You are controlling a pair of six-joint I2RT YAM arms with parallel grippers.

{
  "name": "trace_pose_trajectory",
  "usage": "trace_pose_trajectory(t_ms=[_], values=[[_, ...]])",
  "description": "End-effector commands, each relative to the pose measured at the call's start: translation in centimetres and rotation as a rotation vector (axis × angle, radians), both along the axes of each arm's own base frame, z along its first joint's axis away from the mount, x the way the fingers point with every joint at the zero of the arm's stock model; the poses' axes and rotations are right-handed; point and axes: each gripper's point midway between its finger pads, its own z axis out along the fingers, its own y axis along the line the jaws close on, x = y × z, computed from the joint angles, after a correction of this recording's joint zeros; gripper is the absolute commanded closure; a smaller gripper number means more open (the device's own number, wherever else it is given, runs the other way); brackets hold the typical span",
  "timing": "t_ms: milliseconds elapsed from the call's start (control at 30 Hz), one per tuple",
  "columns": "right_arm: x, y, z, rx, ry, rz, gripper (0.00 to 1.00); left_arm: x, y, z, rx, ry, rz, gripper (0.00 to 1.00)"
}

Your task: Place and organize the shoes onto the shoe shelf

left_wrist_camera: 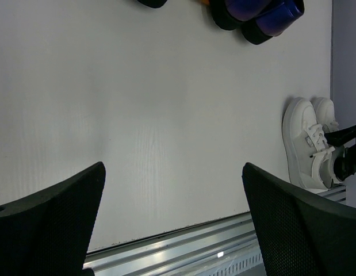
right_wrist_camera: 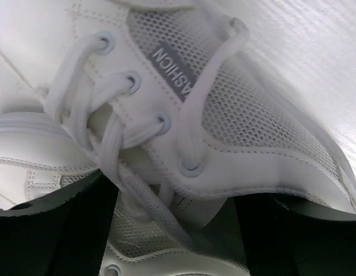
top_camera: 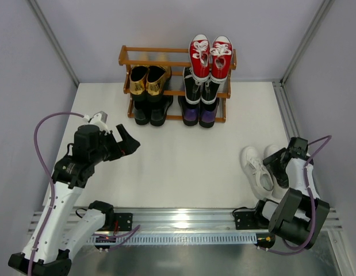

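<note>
The shoe shelf [top_camera: 149, 50] stands at the back of the table. It holds red sneakers [top_camera: 210, 54] on top, gold loafers [top_camera: 148, 79] and black-and-white sneakers [top_camera: 201, 86] in the middle, and black dress shoes [top_camera: 150, 112] and purple loafers [top_camera: 199, 115] at the bottom. The white sneakers [top_camera: 255, 167] lie on the table at the right. My right gripper [top_camera: 278, 167] is down on them, and its jaws stand wide apart astride the laced collar of one white sneaker [right_wrist_camera: 224, 115]. My left gripper [top_camera: 130, 144] is open and empty above the table's left middle.
An aluminium rail [top_camera: 178, 217] runs along the near edge and also shows in the left wrist view [left_wrist_camera: 183, 247]. Grey walls close in the left, right and back. The purple loafers' heels [left_wrist_camera: 264, 11] and the white sneakers [left_wrist_camera: 307, 144] show in the left wrist view.
</note>
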Motion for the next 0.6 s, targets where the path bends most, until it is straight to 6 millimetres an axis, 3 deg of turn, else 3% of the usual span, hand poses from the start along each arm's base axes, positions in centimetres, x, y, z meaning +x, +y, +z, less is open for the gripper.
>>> trace_pose_trajectory(t_ms=[0,300,400,567], values=[[1.4,4.6,0.2,0.13,-0.094,0.143,0.23,-0.3,0.2,0.9,-0.015,-0.029,0.014,0.0],[3.9,11.7,1.9,0.185,-0.137,0.273,0.25,-1.2,0.7,0.2,-0.015,-0.029,0.036,0.0],[4.0,15.0,1.8,0.206,-0.121,0.311,0.26,-1.5,1.0,0.0,-0.011,-0.026,0.048,0.0],[3.6,22.1,1.4,0.241,-0.098,0.427,0.25,-2.1,1.1,-0.2,-0.019,-0.027,0.052,0.0]])
